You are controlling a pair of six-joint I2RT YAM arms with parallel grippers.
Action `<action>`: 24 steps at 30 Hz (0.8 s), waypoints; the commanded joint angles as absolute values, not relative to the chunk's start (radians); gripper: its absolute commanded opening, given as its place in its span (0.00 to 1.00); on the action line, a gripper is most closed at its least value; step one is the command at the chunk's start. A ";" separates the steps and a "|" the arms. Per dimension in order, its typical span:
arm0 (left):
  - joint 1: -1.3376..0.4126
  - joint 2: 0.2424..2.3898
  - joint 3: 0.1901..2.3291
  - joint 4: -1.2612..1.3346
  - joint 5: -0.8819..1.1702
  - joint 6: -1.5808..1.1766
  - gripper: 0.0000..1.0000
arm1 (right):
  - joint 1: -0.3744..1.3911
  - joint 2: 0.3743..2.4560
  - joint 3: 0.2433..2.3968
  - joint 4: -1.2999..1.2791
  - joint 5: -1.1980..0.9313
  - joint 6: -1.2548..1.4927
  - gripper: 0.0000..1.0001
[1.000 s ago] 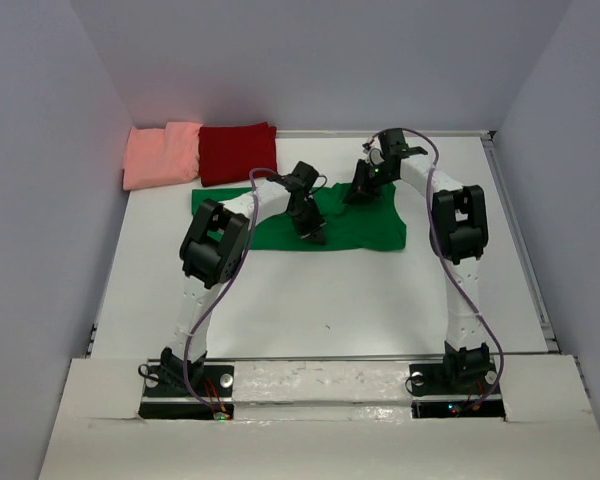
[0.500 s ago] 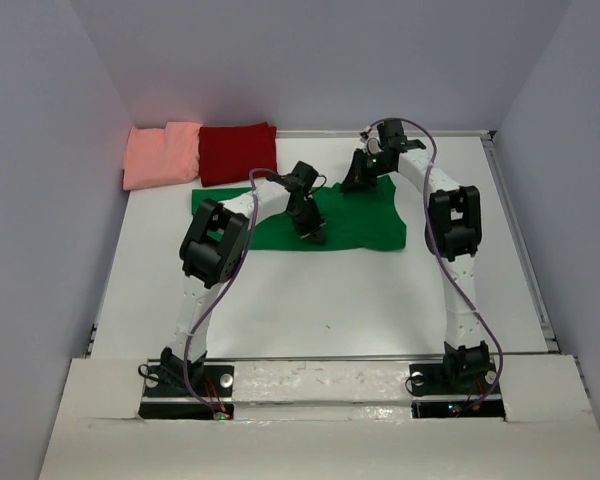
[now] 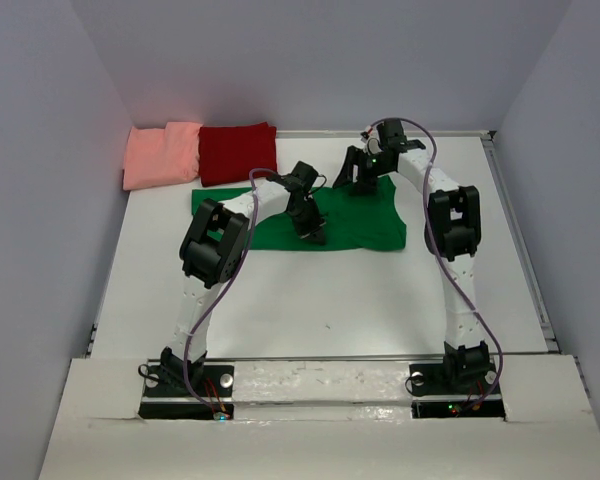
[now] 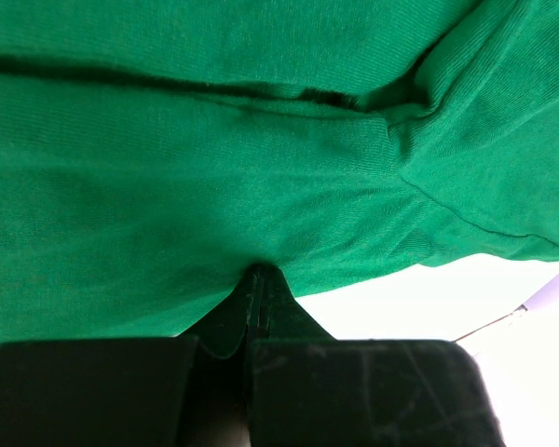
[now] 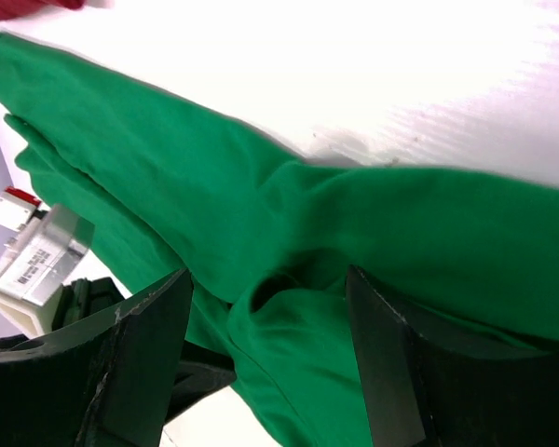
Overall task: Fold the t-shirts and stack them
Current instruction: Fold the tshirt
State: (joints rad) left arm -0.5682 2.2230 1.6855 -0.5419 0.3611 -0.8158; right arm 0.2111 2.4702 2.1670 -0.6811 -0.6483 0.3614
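Note:
The green t-shirt (image 3: pixel 365 225) lies spread across the middle of the table, folded to a wide band. My left gripper (image 3: pixel 313 236) is shut on its near edge; in the left wrist view the closed fingertips (image 4: pixel 259 276) pinch the green cloth (image 4: pixel 214 140), which puckers toward them. My right gripper (image 3: pixel 360 176) hangs open over the shirt's far edge. Its two fingers (image 5: pixel 140 363) stand wide on either side of a raised fold of green fabric (image 5: pixel 307 326) without gripping it. The salmon-pink t-shirt (image 3: pixel 162 153) and the dark red t-shirt (image 3: pixel 238 152) lie folded side by side at the back left.
White tabletop (image 3: pixel 320 300) stretches between the green shirt and the arm bases. A metal rail (image 3: pixel 525 250) runs along the right edge, with grey walls behind and at both sides. The left arm's wrist housing (image 5: pixel 33 265) shows at the left of the right wrist view.
My right gripper has shifted slightly toward the back, then opened and let go of the green cloth. The left gripper and the shirt's near edge have not moved.

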 commanded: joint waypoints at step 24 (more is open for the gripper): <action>-0.572 2.235 1.697 -0.555 0.336 -0.787 0.00 | 0.155 1.937 1.465 -0.373 -0.653 0.457 0.00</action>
State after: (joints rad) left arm -0.5682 2.2230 1.6855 -0.5392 0.3626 -0.8120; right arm 0.1474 1.8755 1.5318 -0.3866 -0.5953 0.4122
